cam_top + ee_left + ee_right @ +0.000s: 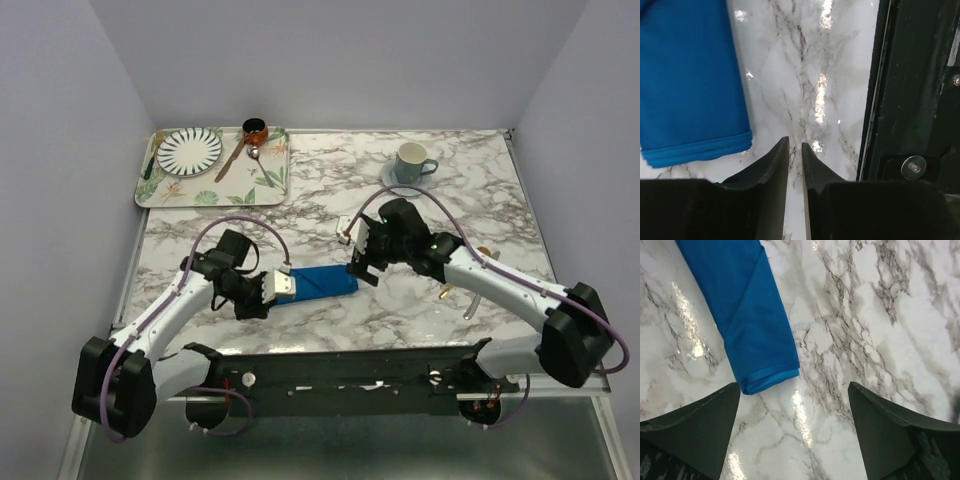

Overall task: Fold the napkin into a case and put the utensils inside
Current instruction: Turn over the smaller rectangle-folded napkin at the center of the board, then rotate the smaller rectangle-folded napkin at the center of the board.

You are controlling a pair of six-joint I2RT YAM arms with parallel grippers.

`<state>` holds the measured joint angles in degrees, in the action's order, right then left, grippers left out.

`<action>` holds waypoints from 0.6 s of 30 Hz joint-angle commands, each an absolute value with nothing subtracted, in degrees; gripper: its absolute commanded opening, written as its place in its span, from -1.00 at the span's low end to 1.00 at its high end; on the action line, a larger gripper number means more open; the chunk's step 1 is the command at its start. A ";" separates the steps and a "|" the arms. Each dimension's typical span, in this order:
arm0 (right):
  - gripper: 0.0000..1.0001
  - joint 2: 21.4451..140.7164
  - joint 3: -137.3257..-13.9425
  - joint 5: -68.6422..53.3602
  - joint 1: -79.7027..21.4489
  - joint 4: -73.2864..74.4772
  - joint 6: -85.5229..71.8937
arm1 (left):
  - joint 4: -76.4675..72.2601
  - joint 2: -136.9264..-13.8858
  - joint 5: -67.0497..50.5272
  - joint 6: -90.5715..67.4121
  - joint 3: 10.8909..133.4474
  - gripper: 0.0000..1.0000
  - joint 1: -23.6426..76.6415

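Folded napkin case (322,283) lying near the table's (330,200) front edge.
Left gripper (795,150) nearly pressed together, pinching nothing; right gripper (795,405) spread wide, hovering over its end.

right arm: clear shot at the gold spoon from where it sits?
Probably yes. The gold spoon lies on bare marble beside the right forearm, nothing on top of it. The right claw is open and empty over the end of the blue napkin, so it must swing back toward its base.

Royal-blue napkin (747,310), plain, just ahead of the black right gripper (795,430) on white marble table (330,190) veined grey. Farther beyond: a leaf-print tray (270,180), a plate (189,150) with dark radial stripes, a pale blue-grey mug (411,161).
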<state>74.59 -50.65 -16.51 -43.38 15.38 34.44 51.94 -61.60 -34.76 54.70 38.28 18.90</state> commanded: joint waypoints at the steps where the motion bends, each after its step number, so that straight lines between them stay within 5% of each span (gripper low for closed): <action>1: 0.75 87.08 -62.20 -29.61 -36.66 28.28 22.61 | 49.49 -66.87 -31.30 54.94 37.97 -0.48 25.38; 8: 0.53 102.73 -75.49 -30.77 -35.51 30.58 23.11 | 44.30 -77.24 -24.88 50.98 39.64 -0.62 26.54; 18: 0.15 108.81 -73.66 -31.46 -35.51 34.10 26.37 | 35.78 -86.73 -21.62 46.41 44.03 -0.71 23.21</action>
<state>108.14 -74.89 -29.28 -35.29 30.13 25.32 42.44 -81.52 -25.39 48.21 42.04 25.67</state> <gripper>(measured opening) 0.615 0.150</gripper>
